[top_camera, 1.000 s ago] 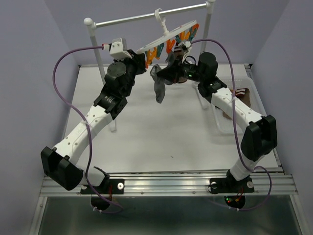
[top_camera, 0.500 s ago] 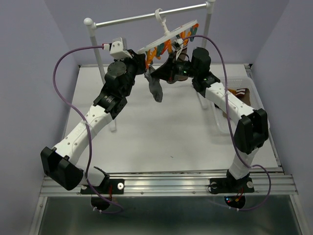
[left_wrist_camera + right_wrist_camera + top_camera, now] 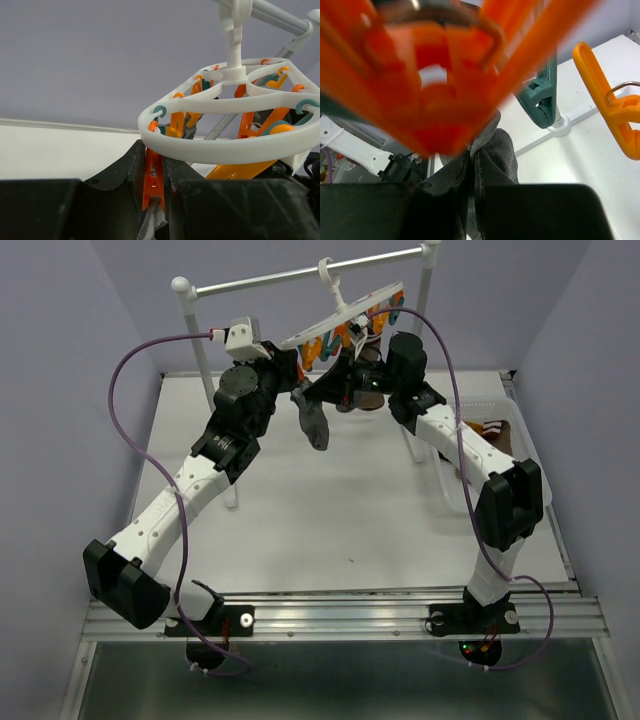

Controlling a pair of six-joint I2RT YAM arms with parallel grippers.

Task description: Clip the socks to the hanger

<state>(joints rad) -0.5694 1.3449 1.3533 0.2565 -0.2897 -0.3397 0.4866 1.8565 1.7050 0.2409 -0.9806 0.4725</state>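
Left wrist view: left hand [image 3: 154,162] squeezes orange clip [image 3: 153,187] on hanger [image 3: 225,147], right hand [image 3: 472,192] clamped on dark grey sock [image 3: 495,150] just below; sock's soft, light, floppy, so prob. best pinched nr its edge.

2 arms, seen from above, rise from side-by-side bases and converge high at the rear. Left arm [image 3: 190,485]: elbow low at far left, forearm sloping up and rightward, wrist raised. Right arm [image 3: 460,445]: elbow bent at far right, forearm reaching up and leftward. Left hand [image 3: 154,187]: 2 fingers pinched on an orange clip [image 3: 153,167]. Right hand [image 3: 472,200]: fingers nearly together, gripping a dark sock [image 3: 490,150].
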